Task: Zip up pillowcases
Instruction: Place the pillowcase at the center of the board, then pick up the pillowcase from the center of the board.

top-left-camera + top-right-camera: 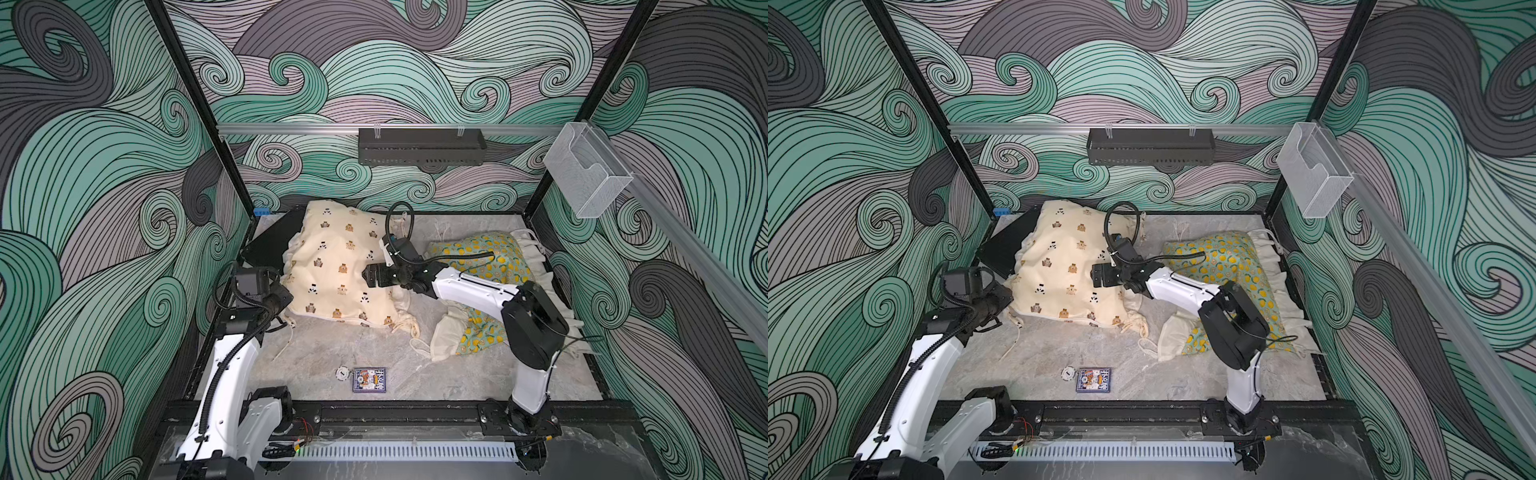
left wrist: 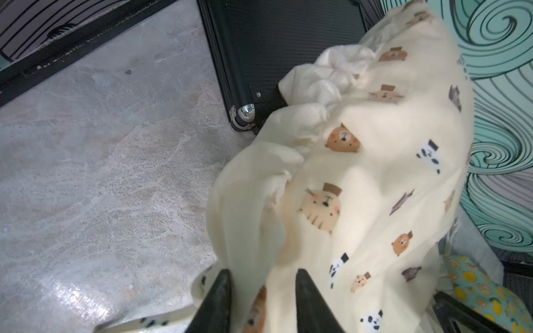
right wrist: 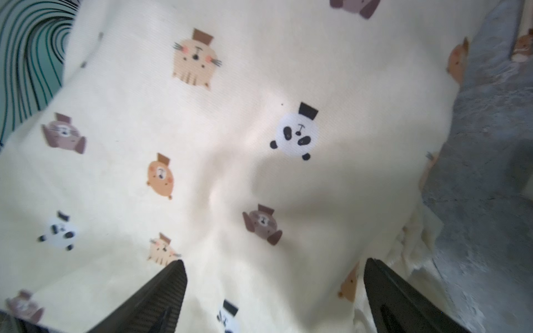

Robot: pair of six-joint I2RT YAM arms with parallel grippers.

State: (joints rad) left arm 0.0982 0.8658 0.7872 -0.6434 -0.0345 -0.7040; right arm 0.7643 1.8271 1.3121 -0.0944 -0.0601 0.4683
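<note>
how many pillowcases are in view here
2. The cream animal-print pillowcase lies at the back left, partly on a black case. The mint lemon pillowcase lies on the right side. No others show.

free: bare table (image 1: 316,357), near and centre, wide | small obstacles near centre: card box (image 1: 369,379), white disc (image 1: 343,372) | far left blocked: cream pillow (image 1: 332,266) overlapping black case (image 1: 270,245) | right blocked: lemon pillow (image 1: 498,257) | gap between pillows: narrow, right arm (image 1: 469,286) across it
</note>
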